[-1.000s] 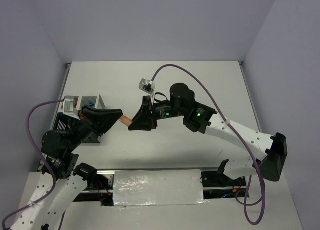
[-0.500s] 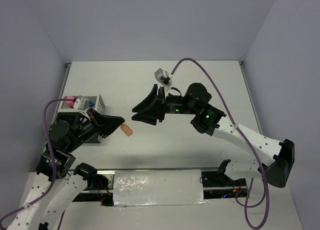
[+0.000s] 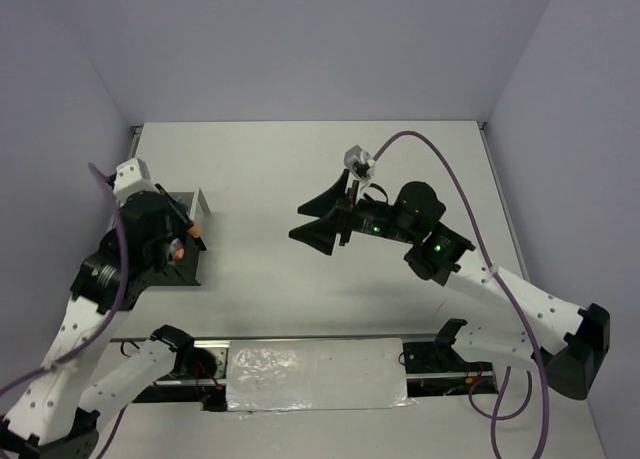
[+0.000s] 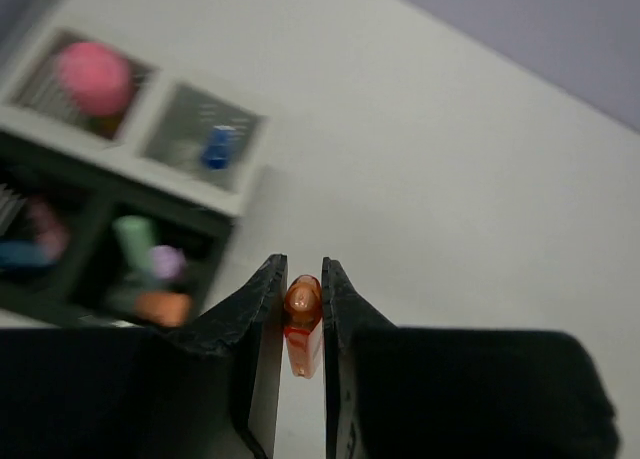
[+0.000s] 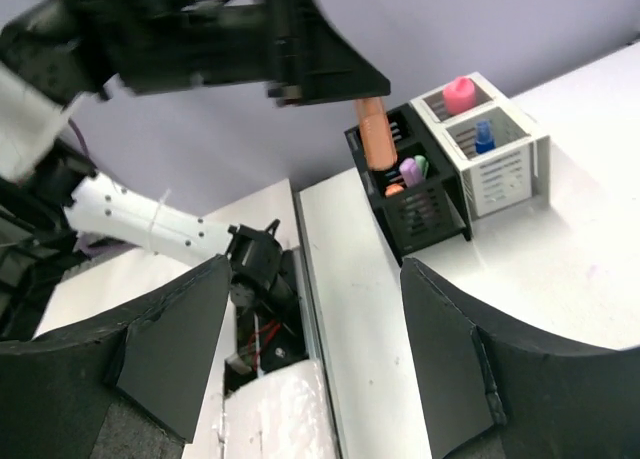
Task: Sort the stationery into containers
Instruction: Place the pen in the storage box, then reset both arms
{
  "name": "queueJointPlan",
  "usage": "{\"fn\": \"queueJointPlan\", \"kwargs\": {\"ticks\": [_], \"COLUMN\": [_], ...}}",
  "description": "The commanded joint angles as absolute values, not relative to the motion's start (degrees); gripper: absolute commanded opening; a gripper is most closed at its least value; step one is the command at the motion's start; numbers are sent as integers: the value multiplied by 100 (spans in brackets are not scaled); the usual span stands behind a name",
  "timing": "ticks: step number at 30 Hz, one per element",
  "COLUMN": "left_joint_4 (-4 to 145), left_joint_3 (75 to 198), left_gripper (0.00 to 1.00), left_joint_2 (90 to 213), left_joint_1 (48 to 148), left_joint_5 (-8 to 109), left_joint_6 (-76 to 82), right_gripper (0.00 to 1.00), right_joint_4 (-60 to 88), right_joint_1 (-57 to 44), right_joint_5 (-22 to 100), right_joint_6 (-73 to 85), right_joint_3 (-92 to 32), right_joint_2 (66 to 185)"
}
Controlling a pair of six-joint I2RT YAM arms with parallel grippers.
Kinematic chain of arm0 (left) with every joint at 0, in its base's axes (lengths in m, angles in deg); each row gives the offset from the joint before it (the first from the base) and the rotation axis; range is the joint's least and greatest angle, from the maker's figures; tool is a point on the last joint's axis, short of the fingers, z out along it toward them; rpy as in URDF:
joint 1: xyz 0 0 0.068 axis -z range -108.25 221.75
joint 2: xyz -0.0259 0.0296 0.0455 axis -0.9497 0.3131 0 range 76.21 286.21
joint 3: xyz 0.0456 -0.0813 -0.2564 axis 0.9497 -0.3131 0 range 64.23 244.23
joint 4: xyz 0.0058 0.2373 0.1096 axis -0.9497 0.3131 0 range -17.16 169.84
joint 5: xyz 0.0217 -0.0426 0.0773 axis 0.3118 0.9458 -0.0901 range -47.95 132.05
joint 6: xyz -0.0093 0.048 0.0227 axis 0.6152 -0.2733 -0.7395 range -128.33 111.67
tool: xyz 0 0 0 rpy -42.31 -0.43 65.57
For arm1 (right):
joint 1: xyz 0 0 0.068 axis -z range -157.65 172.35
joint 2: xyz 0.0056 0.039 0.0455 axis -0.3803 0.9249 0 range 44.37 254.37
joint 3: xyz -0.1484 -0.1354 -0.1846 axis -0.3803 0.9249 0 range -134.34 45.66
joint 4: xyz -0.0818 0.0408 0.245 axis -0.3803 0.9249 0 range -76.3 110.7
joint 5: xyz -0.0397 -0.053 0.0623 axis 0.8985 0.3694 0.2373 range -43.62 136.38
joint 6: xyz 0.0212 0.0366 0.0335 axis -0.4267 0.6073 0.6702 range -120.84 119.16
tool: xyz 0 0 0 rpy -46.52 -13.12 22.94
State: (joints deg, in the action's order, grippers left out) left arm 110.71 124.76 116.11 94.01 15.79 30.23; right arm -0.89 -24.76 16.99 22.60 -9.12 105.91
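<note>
My left gripper [image 4: 304, 279] is shut on an orange highlighter-like pen [image 4: 303, 319], held upright between the jaws. In the right wrist view this pen [image 5: 372, 129] hangs just above the black compartments of the containers [image 5: 450, 194]. From above, the left gripper [image 3: 190, 229] sits over the containers [image 3: 200, 201] at the table's left edge. The white compartments hold a pink-capped item [image 4: 92, 74] and a blue-capped bottle [image 4: 218, 147]. The black ones hold green, purple and orange pieces [image 4: 150, 269]. My right gripper [image 3: 300, 224] stands open and empty mid-table, its jaws wide apart in its own view [image 5: 312, 279].
The left arm's base and a foil-covered block [image 3: 315, 374] lie along the near edge of the table. The white table top [image 3: 400, 169] stretches right of the containers up to the back wall.
The right gripper let go of the orange pen, opened wide and drew back to the right. The left arm swung left with the pen, ending over the containers.
</note>
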Motion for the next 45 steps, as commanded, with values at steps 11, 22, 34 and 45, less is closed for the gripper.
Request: {"fn": "queueJointPlan", "kwargs": {"ticks": [11, 22, 34, 45], "left_joint_4": [10519, 10334, 10721, 11501], "left_joint_3": [12338, 12197, 12259, 12521], "left_gripper": [0, 3, 99, 99], "left_joint_2": [13483, 13958, 13704, 11456], "left_joint_1": [6060, 5585, 5558, 6041], "left_joint_5": [-93, 364, 557, 4493], "left_joint_6": [2207, 2498, 2551, 1593], "right_gripper": [78, 80, 82, 100], "right_joint_4": [402, 552, 1322, 5077], "right_joint_1": [-2520, -2511, -2520, -2520], "right_joint_5": [2186, 1887, 2140, 5927], "right_joint_6": [1472, 1270, 1208, 1585], "right_joint_3": [277, 295, -276, -2042], "right_joint_2": [8788, 8419, 8313, 7778]}}
